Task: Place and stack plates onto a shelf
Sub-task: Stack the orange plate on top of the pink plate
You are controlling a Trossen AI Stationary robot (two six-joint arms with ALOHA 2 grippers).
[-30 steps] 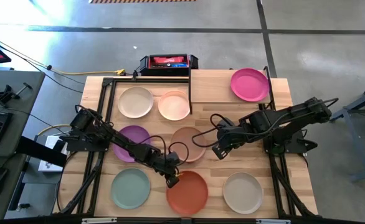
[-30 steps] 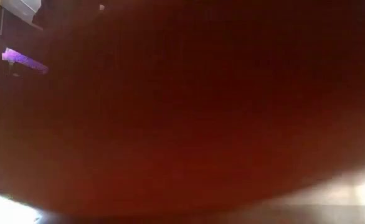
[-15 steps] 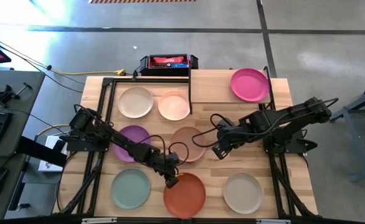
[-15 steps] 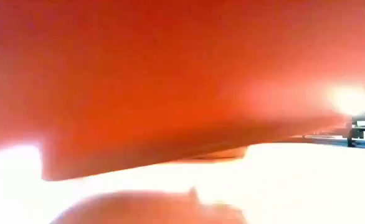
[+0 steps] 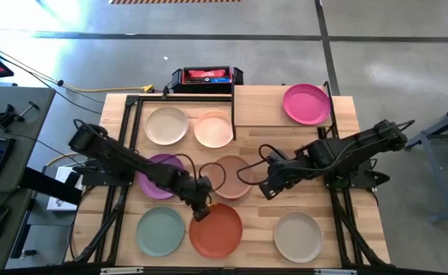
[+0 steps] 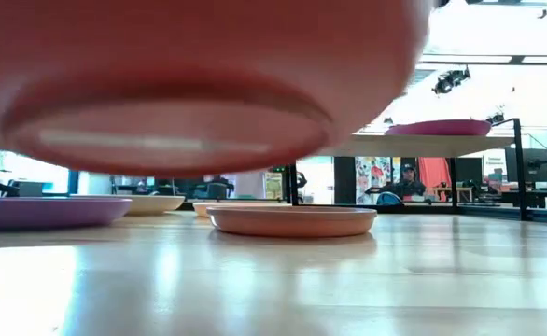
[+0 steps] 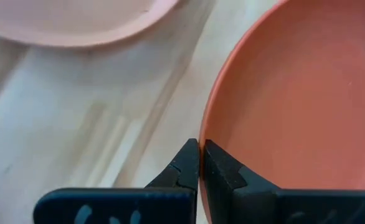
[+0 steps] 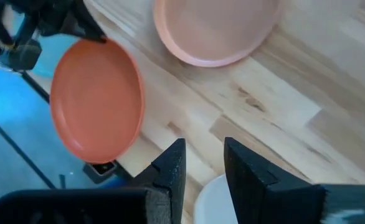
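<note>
The orange-red plate (image 5: 216, 229) hangs over the table's near middle, and the low view shows its underside (image 6: 180, 84) above the tabletop. My left gripper (image 5: 201, 212) is shut on its rim. My right gripper (image 5: 264, 187) hovers open beside the tan plate (image 5: 232, 176), touching nothing. The shelf (image 5: 262, 107) stands at the far right with the magenta plate (image 5: 306, 103) on it. Resting on their bases on the table are the cream (image 5: 167, 124), pale pink (image 5: 213, 128), purple (image 5: 160, 176), mint green (image 5: 160, 231) and beige-grey (image 5: 298, 236) plates. My left gripper pinches the orange-red plate's rim (image 7: 206, 121) on its far-left side, one finger inside the plate and one outside. The fingers slant down at it from the table's far left. The plate is lifted clear of the table and sits nearly level.
A black and red box (image 5: 206, 76) sits at the table's far edge beside the shelf. Black frame rails (image 5: 128, 145) run along the table's sides. Bare wood lies between the tan and beige-grey plates. In the low view, people (image 6: 406, 182) show in the room behind.
My left gripper has risen and moved toward the table's far left, keeping its hold on the orange-red plate. The plate has gone with it and is now lifted clear of the table, where earlier it filled the low view.
</note>
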